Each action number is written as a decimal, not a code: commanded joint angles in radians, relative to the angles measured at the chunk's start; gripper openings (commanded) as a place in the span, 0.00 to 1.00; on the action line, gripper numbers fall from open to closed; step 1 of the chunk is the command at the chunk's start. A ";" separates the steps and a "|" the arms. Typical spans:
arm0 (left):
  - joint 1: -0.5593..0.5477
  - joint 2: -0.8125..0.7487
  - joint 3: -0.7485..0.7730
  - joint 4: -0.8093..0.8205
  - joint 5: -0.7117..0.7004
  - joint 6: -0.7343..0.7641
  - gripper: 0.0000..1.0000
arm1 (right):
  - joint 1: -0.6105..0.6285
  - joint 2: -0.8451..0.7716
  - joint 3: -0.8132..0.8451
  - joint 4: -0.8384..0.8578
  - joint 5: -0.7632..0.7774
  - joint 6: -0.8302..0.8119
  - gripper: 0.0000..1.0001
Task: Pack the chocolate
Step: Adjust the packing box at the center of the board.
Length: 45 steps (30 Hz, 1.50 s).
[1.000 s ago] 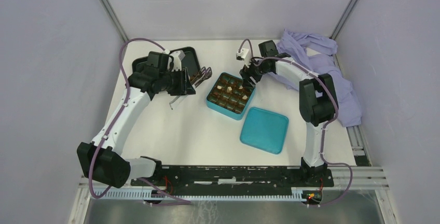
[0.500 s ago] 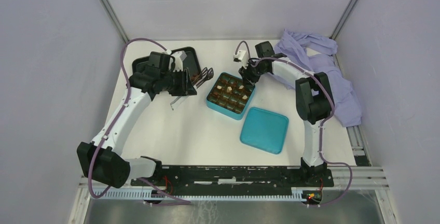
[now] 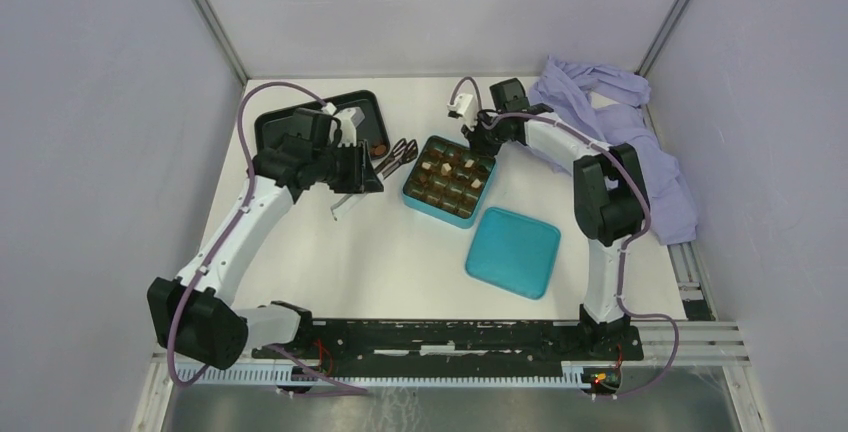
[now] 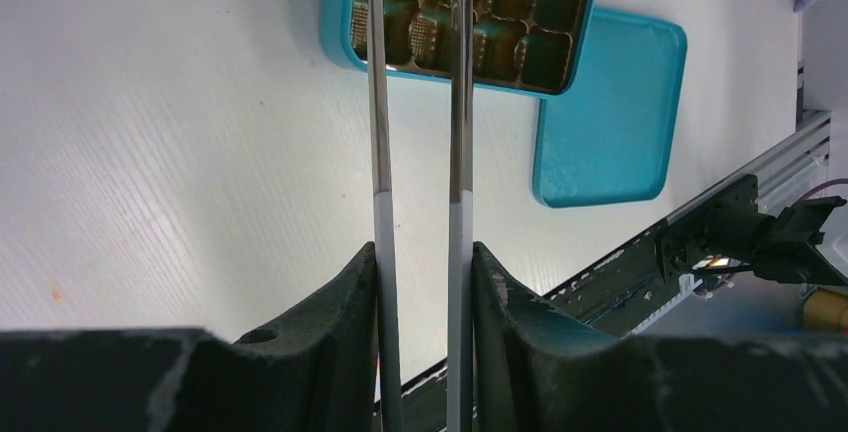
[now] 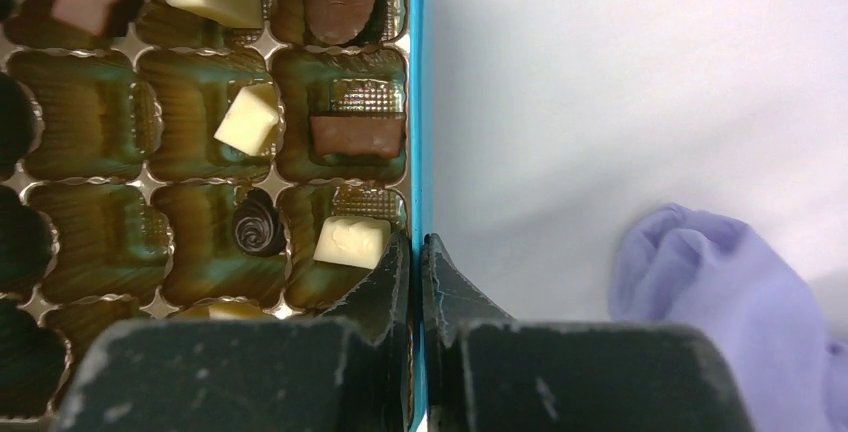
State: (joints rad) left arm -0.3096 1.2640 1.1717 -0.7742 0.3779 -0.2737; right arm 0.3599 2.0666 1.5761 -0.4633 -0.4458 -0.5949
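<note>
A teal square box (image 3: 424, 196) with a brown grid insert sits mid-table, and several cells hold chocolate (image 3: 446, 166). The right wrist view shows cream (image 5: 350, 241), white (image 5: 247, 120), brown (image 5: 357, 135) and dark (image 5: 258, 226) pieces in their cells. My right gripper (image 5: 415, 247) is shut on the box's far wall (image 5: 417, 102), one finger inside and one outside; it shows in the top view (image 3: 481, 142) too. My left gripper (image 4: 423, 252) is shut on metal tongs (image 4: 378, 132), whose tips are just left of the box. More chocolate (image 3: 378, 150) lies in a black tray (image 3: 300, 122).
The teal lid (image 3: 511, 251) lies flat just in front and to the right of the box. A crumpled purple cloth (image 3: 620, 122) fills the back right corner, close to my right arm. The black tray sits at the back left behind my left arm.
My right gripper has shut on the box's far wall, and the box has turned and shifted slightly. My left arm has carried the tongs a little toward the box.
</note>
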 commanded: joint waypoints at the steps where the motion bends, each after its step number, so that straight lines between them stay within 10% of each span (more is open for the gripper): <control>1: -0.005 -0.073 -0.023 0.102 0.060 -0.037 0.02 | -0.003 -0.152 -0.026 0.121 0.059 0.025 0.00; 45: -0.201 -0.001 -0.103 0.123 -0.124 -0.021 0.02 | 0.023 -0.140 -0.191 0.257 0.007 0.176 0.11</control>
State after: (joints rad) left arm -0.4927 1.2545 1.0489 -0.6594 0.3088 -0.2733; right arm 0.3843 1.9198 1.3567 -0.2687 -0.4118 -0.4374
